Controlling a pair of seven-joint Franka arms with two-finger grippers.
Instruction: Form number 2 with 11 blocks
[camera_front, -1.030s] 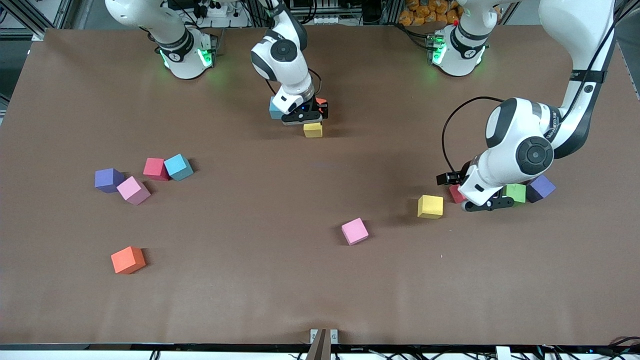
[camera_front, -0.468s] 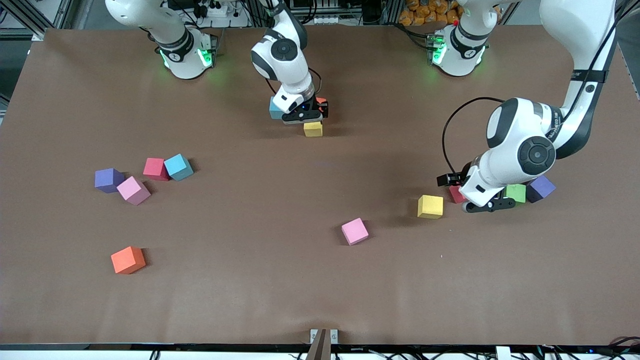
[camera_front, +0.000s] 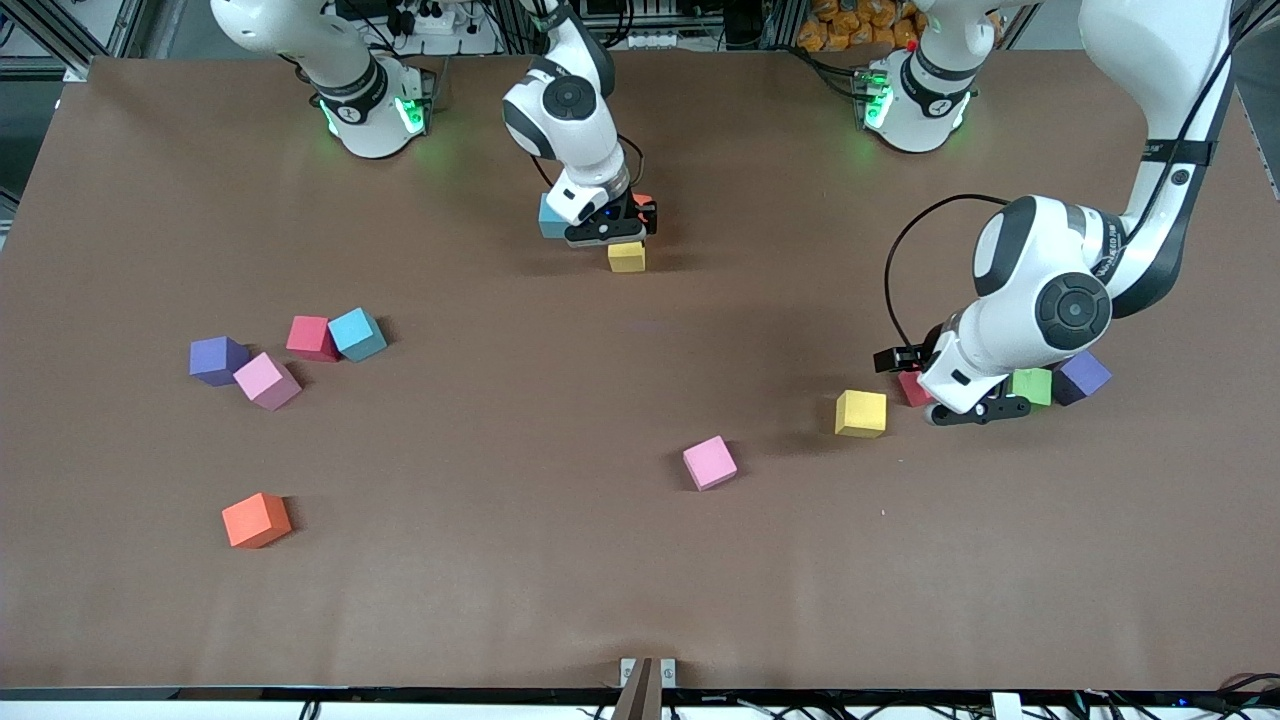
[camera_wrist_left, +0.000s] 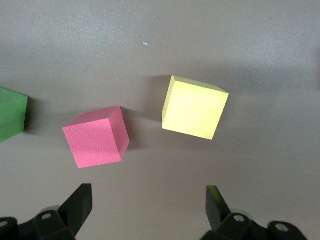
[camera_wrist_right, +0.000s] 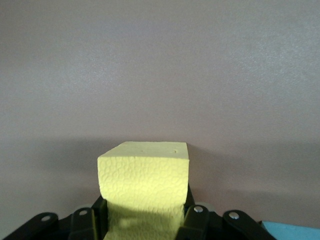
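Between the right fingers: a yellow block (camera_wrist_right: 144, 187) is pinched by the right gripper (camera_front: 612, 237), low over the counter (camera_front: 640, 580) near the robots' bases.
Why held so: a blue block (camera_front: 549, 217) and an orange block (camera_front: 643, 202) sit close by the gripper; judging by that, the number 2 is being started here and the yellow one is going in just nearer the front camera than the orange.
Left fingers: spread wide and empty; the left gripper (camera_wrist_left: 145, 210) hovers over a red block (camera_wrist_left: 96, 136) and a second yellow block (camera_wrist_left: 194, 107), probably lining up on one.
Left surroundings: a green block (camera_front: 1031, 385) and a purple cube (camera_front: 1081, 375) sit just beside the red one; the crowding could hinder a clean grasp.
Loose blocks: pink (camera_front: 709, 462) mid-counter; red (camera_front: 311, 337), blue (camera_front: 357, 333), pink (camera_front: 266, 380) and a purple cube (camera_front: 217, 359) bunched toward the right arm's end; orange (camera_front: 256, 519) nearer the camera.
Progress: early, most blocks unplaced.
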